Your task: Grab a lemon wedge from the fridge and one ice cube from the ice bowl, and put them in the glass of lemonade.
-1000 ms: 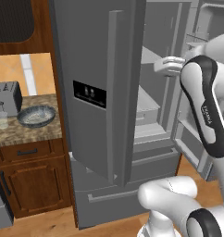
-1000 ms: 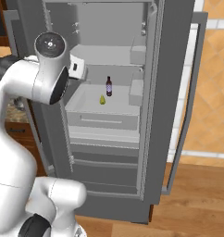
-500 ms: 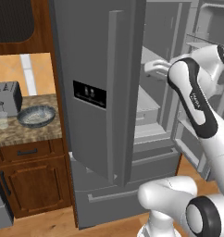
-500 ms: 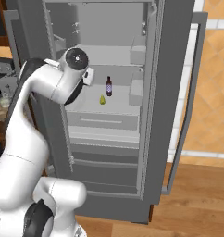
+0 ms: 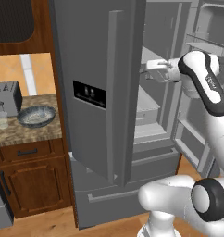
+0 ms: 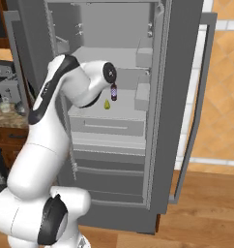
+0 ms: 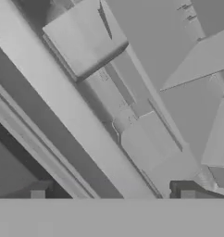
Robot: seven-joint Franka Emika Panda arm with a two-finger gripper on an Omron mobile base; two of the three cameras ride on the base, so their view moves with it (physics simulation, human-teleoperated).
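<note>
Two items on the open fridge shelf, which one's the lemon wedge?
The lemon wedge is the small yellow-green piece lying low on the shelf. The other is a dark upright bottle beside it, taller, standing closer to the fridge's right side.

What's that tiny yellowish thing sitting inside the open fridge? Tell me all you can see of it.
That is the lemon wedge, a tiny yellow-green piece, upright and slightly pointed at the top. It sits on a pale grey shelf inside the fridge, above a drawer, close beside a small dark bottle. Nothing grips it; only the shelf touches it. Its surface is too small to tell in detail.
</note>
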